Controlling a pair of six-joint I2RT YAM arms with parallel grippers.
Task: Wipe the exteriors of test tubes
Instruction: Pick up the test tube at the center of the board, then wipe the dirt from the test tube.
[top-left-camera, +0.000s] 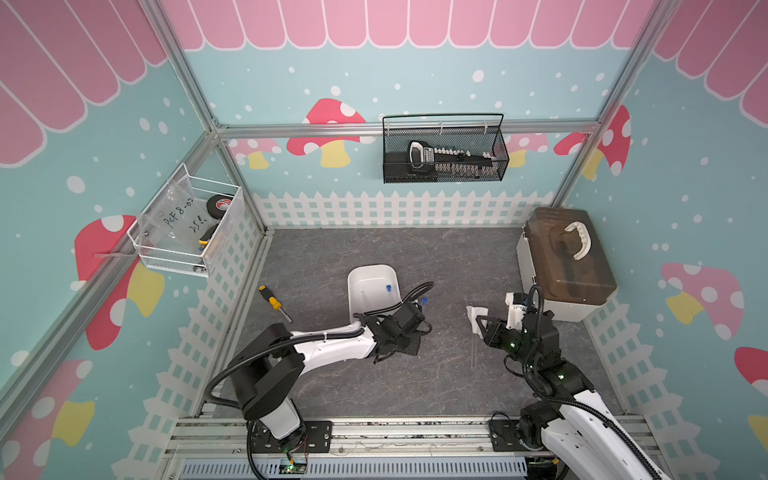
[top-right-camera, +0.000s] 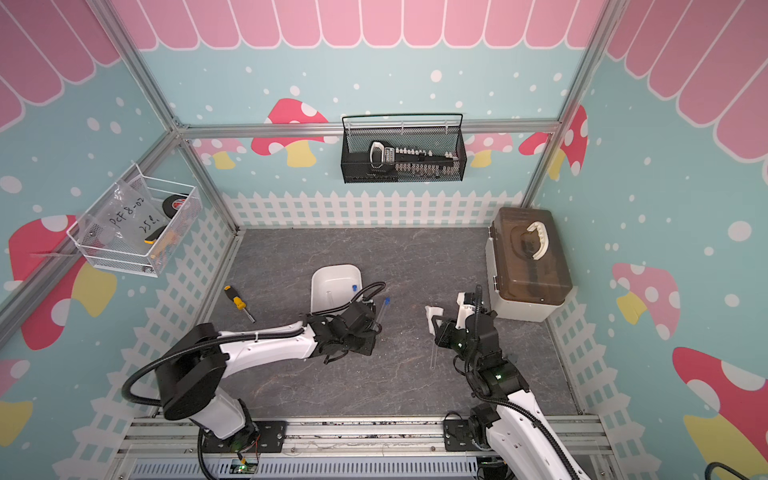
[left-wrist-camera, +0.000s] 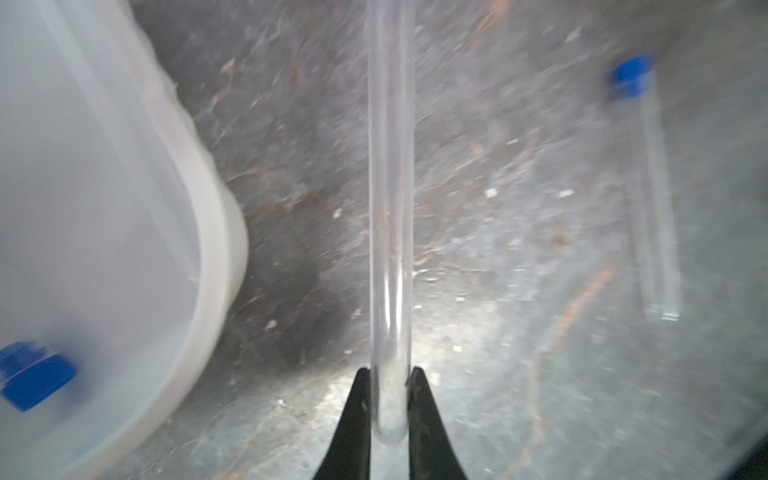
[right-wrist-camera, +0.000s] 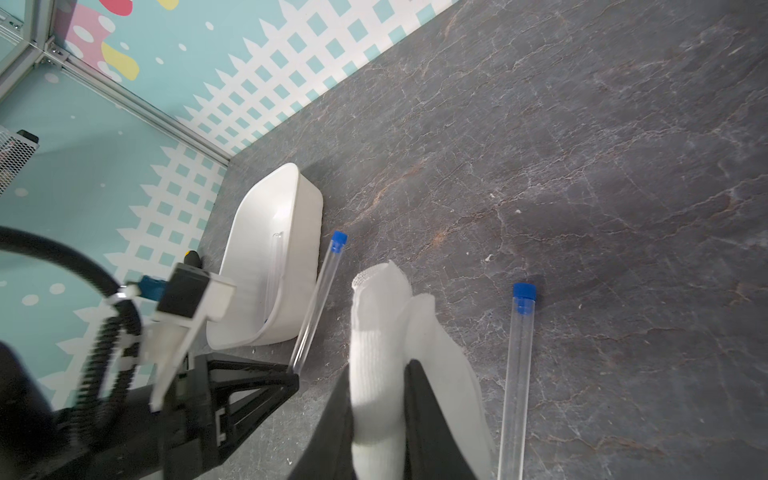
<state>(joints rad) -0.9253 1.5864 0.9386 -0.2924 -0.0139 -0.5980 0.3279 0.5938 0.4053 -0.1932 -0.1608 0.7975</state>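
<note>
My left gripper (left-wrist-camera: 390, 370) is shut on the round closed end of a clear test tube (left-wrist-camera: 390, 199), just right of the white tray (top-left-camera: 365, 276). The tube's blue cap (right-wrist-camera: 339, 241) points away from the gripper, and it also shows in a top view (top-right-camera: 383, 311). A second capped test tube (right-wrist-camera: 517, 365) lies flat on the table beside my right gripper (right-wrist-camera: 379, 370), which is shut on a white knit cloth (right-wrist-camera: 382, 299). In both top views this tube (top-left-camera: 474, 353) is a faint line. A third test tube (right-wrist-camera: 276, 266) lies inside the tray, its cap (top-left-camera: 388, 287) at the far end.
A yellow-and-black screwdriver (top-left-camera: 272, 301) lies left of the tray. A brown-lidded box (top-left-camera: 565, 266) stands at the right wall, close behind the right arm. A black mesh basket (top-left-camera: 444, 149) and a white wire basket (top-left-camera: 187, 224) hang on the walls.
</note>
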